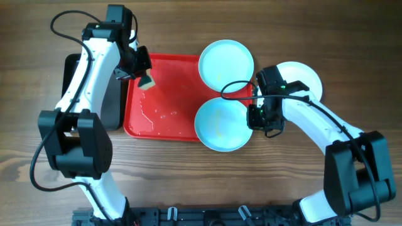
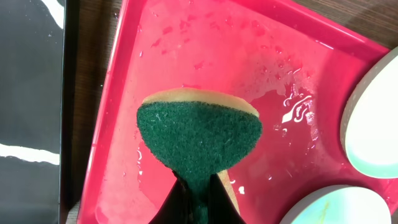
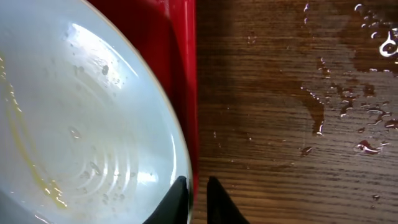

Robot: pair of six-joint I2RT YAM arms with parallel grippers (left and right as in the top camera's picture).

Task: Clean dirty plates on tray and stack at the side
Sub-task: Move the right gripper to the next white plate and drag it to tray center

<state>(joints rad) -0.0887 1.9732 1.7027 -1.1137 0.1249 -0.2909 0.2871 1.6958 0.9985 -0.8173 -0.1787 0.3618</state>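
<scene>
Left gripper (image 2: 196, 202) clamps a sponge (image 2: 199, 134), green scouring face toward the wrist camera, over the wet red tray (image 2: 186, 37) near its 10 o'clock corner. Right gripper (image 3: 197, 198) pinches the rim of the front blue plate (image 3: 81, 106) at the tray's 4 o'clock edge.

Overhead and left wrist views: rear blue plate (image 1: 226, 61) at 2 o'clock. Overhead view only: cream-white plate (image 1: 304, 78) on the table (image 1: 352, 50), off the tray.

All three views: yellow streak (image 3: 25, 149) on the front blue plate. Right wrist view only: water drops (image 3: 367, 146) on the wood.

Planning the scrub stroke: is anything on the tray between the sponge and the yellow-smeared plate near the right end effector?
Nothing visible. Only wet, bare tray lies between the sponge and that plate; the other blue plate sits off that line.
</scene>
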